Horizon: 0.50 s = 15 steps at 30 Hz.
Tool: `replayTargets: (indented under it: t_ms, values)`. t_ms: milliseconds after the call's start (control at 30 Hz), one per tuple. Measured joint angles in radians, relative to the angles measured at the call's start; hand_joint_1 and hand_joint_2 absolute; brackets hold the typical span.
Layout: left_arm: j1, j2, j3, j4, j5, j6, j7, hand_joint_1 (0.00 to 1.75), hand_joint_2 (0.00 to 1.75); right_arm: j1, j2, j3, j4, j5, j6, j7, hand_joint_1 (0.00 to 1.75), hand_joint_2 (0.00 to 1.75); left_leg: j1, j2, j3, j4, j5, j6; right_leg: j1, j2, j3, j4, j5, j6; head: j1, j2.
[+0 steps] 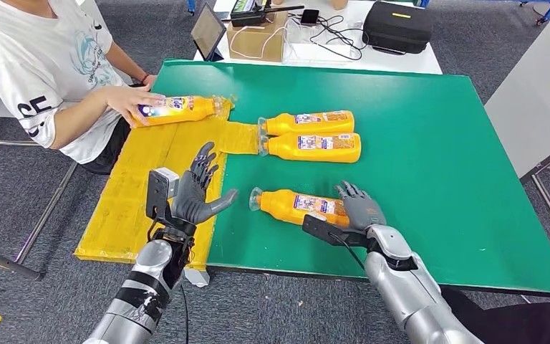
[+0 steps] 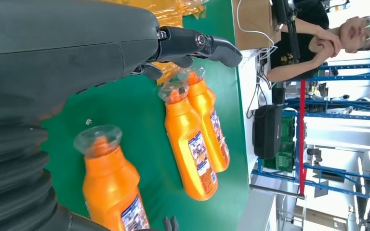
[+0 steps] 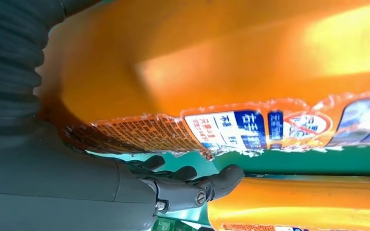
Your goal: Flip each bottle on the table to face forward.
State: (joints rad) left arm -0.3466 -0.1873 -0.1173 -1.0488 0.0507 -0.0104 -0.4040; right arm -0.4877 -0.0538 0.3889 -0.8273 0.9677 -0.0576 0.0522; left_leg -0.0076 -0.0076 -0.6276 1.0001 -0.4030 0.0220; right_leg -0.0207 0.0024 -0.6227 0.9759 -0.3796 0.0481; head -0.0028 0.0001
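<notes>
— Nearest bottle?
— Lying on its side on the green worktop, close to the front edge, clear cap toward the yellow sheet, label up.
— Right hand?
— Resting on that bottle's base end, fingers extended past the orange body's far side. From the right wrist, bottle right against the palm, fingers extended beyond it; a full grip or just a touch, cannot tell.
— Left hand?
— Raised above the worktop's front left edge, fingers spread, thumb pointing at the cap, holding nothing.
— Other bottles?
— A pair lying touching side by side further back, caps also toward the yellow sheet. A fourth bottle lying at the far left corner, on the yellow sheet, under a seated person's hand.
— Beyond the worktop?
— White table with a cardboard box, a tablet, a black case.
</notes>
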Motion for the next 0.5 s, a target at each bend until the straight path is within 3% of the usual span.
replayTargets:
  t_ms: [33,267,500]
  values:
    - [-0.007,0.001,0.000,0.008,0.000,-0.004,0.000,0.00,1.75,-0.016,0.004,0.001,0.023,-0.019,0.014,-0.017,1.38,1.75,0.000,0.000,0.000,0.000,0.000,0.000,0.000,0.000,0.000,0.000,0.000,0.000,0.000,0.000]
    - [-0.057,0.008,0.000,0.061,0.000,-0.015,-0.001,0.00,1.75,-0.102,0.029,0.002,0.151,-0.128,0.058,-0.091,1.71,1.75,0.000,0.003,0.004,0.000,0.000,0.000,0.000,0.001,0.003,0.000,0.002,-0.002,0.000,0.000]
    - [-0.101,0.019,-0.002,0.098,-0.002,-0.015,0.007,0.00,1.75,-0.122,0.031,-0.007,0.189,-0.230,0.076,-0.113,1.73,1.75,0.000,0.004,0.006,0.000,0.001,0.000,0.000,0.001,0.004,0.000,0.002,-0.002,0.000,0.000]
